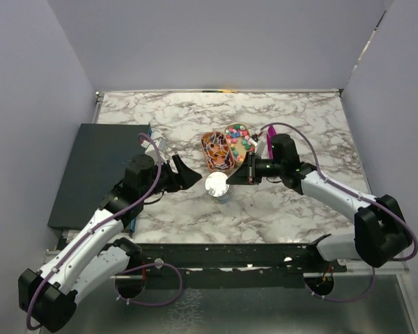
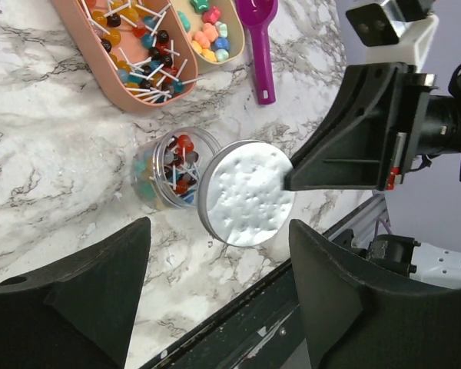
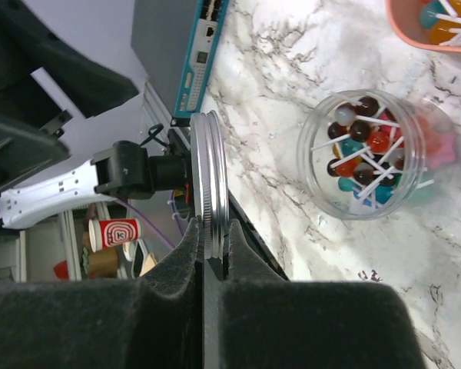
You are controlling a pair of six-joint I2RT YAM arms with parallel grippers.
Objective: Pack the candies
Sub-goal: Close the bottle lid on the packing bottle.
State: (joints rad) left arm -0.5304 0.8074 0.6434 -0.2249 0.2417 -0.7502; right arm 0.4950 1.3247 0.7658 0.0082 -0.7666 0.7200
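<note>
Lid (image 3: 209, 184) clamped by its rim in the right gripper (image 3: 213, 254), tilted and held partly over one side of the open jar (image 3: 365, 157). Left gripper (image 2: 220, 231) is spread wide, empty, near the jar. Candies (image 2: 207, 31) lie in one compartment of the tray (image 2: 150, 108), lollipops (image 2: 138, 46) in the other; the jar holds lollipops too. To cap well, level the lid, centre it over the mouth, and steady the jar with the free gripper. Upstanding sticks may foul the lid. Scoop (image 2: 260, 38) lies beside the tray.
</note>
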